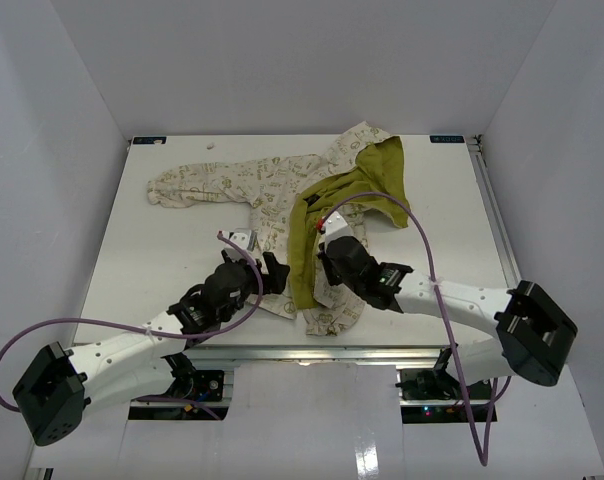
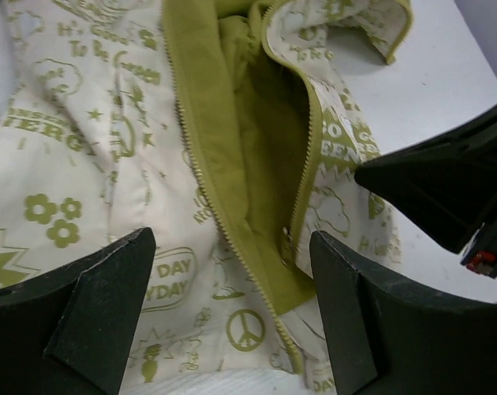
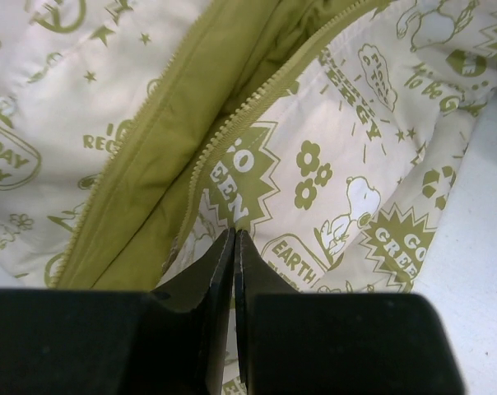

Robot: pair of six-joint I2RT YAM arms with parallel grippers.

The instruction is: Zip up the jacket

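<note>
One jacket (image 1: 272,195), unzipped, under both grippers. Left gripper (image 2: 229,247) spread wide, empty; right gripper (image 3: 234,237) pressed closed, hold on jacket unclear.

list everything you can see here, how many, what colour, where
jacket: one, cream with green print and olive-green lining, lying open on the middle of the table, hood toward the far edge
zipper: one, green tape with pale teeth, down the jacket front, its two sides apart
table: one, white, under the jacket
walls: three, white, around the table
cables: two, purple, one looping along each arm
arms: two, white and black, reaching in from the near edge
left gripper: one, black, open, over the lower zipper
right gripper: one, black, shut, at the zipper edge; pinched cloth not visible
</note>
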